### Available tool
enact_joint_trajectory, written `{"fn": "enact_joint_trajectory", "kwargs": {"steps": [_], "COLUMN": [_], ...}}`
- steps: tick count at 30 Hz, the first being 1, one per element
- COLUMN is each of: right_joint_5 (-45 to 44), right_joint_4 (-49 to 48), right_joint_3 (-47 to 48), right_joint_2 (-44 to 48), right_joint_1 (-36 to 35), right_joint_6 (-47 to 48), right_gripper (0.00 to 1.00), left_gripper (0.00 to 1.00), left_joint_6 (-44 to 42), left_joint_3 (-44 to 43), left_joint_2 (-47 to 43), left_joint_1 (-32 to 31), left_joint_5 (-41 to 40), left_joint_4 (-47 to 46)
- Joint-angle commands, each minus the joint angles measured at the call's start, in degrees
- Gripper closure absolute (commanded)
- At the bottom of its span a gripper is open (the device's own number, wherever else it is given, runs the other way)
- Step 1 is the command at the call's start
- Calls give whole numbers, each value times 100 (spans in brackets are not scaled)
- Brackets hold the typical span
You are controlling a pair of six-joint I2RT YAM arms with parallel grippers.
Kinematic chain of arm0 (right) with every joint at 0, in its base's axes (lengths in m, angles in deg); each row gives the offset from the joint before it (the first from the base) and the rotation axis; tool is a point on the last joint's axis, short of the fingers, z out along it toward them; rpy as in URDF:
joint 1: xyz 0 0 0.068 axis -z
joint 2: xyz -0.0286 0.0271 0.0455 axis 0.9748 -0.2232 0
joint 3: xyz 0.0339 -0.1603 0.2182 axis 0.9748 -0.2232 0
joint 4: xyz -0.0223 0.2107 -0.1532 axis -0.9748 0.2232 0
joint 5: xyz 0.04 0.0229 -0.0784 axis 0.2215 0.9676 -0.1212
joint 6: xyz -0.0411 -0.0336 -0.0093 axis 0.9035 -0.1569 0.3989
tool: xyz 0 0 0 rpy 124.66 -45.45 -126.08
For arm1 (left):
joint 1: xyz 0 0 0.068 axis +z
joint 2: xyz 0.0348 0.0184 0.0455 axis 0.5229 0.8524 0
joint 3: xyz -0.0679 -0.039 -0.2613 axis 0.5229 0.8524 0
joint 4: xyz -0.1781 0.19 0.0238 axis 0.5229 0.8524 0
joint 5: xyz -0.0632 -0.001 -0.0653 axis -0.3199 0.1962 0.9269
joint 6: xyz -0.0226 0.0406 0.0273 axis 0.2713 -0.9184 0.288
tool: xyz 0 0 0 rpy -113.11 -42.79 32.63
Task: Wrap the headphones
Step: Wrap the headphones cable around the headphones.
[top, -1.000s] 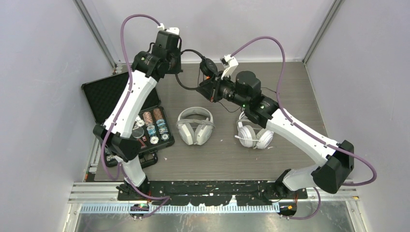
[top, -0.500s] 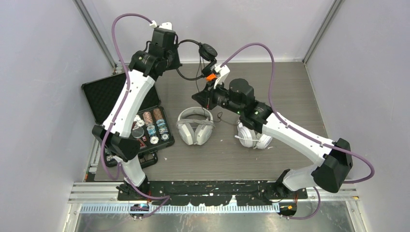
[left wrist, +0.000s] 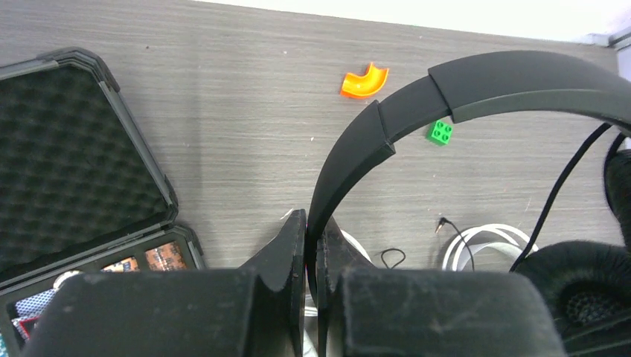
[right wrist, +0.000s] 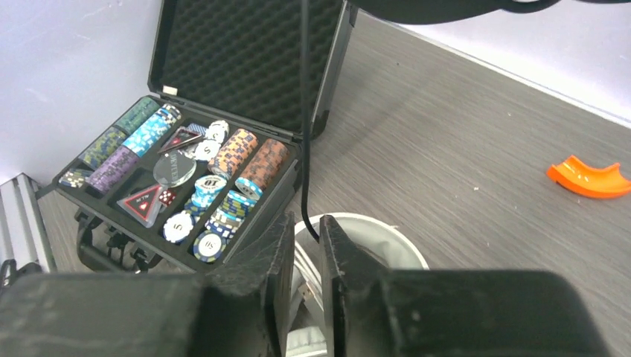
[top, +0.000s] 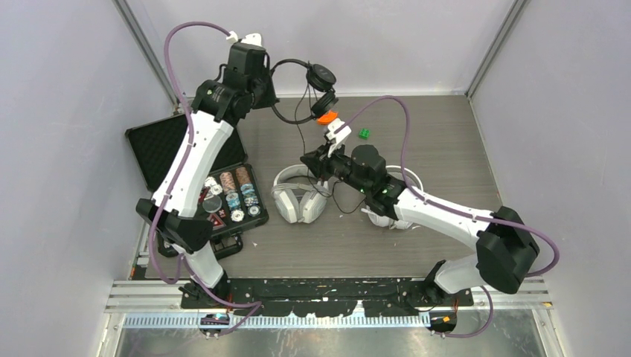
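1. Top view: the left gripper is raised over the far end of the grey wood-grain worktop and holds the thin black headset in the air. The headset's thin black cable hangs down towards the right gripper. That gripper is also raised, well above the white over-ear headphones. The pale grey over-ear headphones lie partly under the right arm. Both large sets rest on the worktop, and I cannot tell from here how their cables lie.

2. Left wrist view: the left gripper is clenched on the black headband, pinching it edge-on between the fingers. A foam ear pad hangs at the right. A small orange curved plastic piece and a small green toy brick lie on the worktop beyond.

3. Right wrist view: the right gripper's jaws stand a little apart. The black cable drops down to the gap between them but does not look pinched. The open black foam-lined case of poker chips sits to the left.

4. Step in hand, as I judge it: wrapping the black headset first, with the right gripper between holds on the cable.

5. The next move calls for closing on the cable lower down, then carrying it round the headband. The left gripper must hold steady, and the slack should stay clear of the white headphones below.
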Motion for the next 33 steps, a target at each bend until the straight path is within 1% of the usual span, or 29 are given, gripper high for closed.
{"fn": "enact_joint_trajectory", "kwargs": {"steps": [1, 2, 4, 7, 10, 14, 18, 20, 21, 23, 27, 28, 33], "right_joint_5": [106, 79, 19, 3, 25, 86, -96, -150, -120, -68, 21, 69, 370], "right_joint_4": [-1317, -1522, -1871, -2295, -2772, -2993, -3387, -3564, -3618, -3737, -3885, -3916, -4208], "right_joint_3": [-121, -168, -237, -287, -333, -235, -456, -572, -618, -699, -869, -900, -988], "right_joint_2": [-264, -333, -491, -715, -950, -1231, -1405, -1482, -1500, -1523, -1506, -1517, -1571], "right_joint_1": [-48, -47, -48, -43, -48, -48, -40, 5, 37, 101, 303, 371, 801], "right_joint_6": [173, 176, 318, 516, 558, 538, 494, 469, 421, 357, 224, 172, -212], "right_gripper": [70, 65, 58, 51, 49, 49, 54, 59, 67, 79, 97, 100, 100], "left_gripper": [100, 100, 100, 100, 100, 100, 100, 100, 100, 100, 100, 100, 100], "left_joint_6": [299, 304, 296, 292, 291, 296, 280, 285, 287, 292, 287, 292, 292], "left_joint_3": [-32, -38, -48, -97, -156, -185, -220, -236, -254, -287, -322, -328, -346], "left_joint_2": [-476, -497, -534, -576, -596, -626, -655, -657, -654, -664, -711, -725, -775], "left_joint_1": [27, 27, 27, 27, 27, 27, 27, 27, 27, 27, 35, 43, 60], "left_joint_5": [232, 254, 285, 339, 389, 459, 480, 544, 607, 688, 820, 888, 1007], "left_joint_4": [-413, -397, -383, -365, -331, -323, -320, -323, -337, -329, -324, -324, -303]}}
